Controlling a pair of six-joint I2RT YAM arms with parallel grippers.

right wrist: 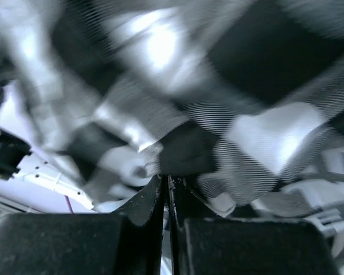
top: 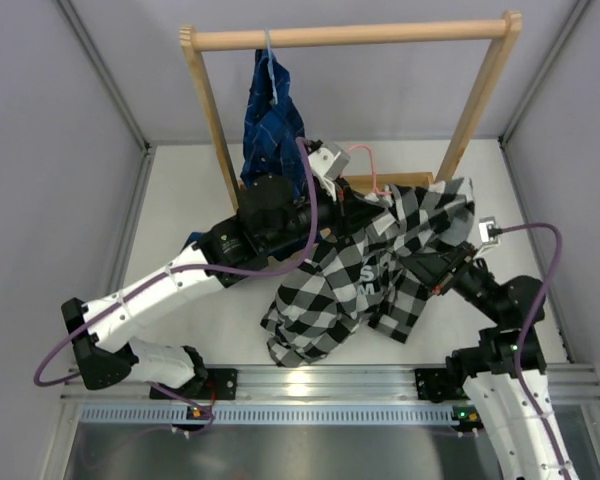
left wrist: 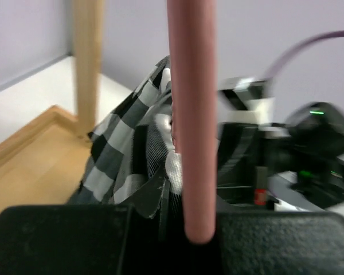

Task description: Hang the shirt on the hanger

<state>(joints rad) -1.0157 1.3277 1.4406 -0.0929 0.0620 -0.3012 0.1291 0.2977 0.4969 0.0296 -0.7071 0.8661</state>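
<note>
Left wrist: hanger [left wrist: 192,114] is clamped by left gripper [left wrist: 189,240], shirt [top: 330,290] pinched by right gripper [right wrist: 166,195]; a shoulder likely must be drawn over next.

You see the checked shirt [top: 325,300] bunched and partly lifted, the thin pink hanger [left wrist: 192,114] upright against its folds.

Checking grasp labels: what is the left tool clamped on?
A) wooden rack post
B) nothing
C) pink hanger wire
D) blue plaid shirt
C: in the left wrist view the pink hanger rises straight out of the shut left tool, with the checked shirt behind it.
</note>
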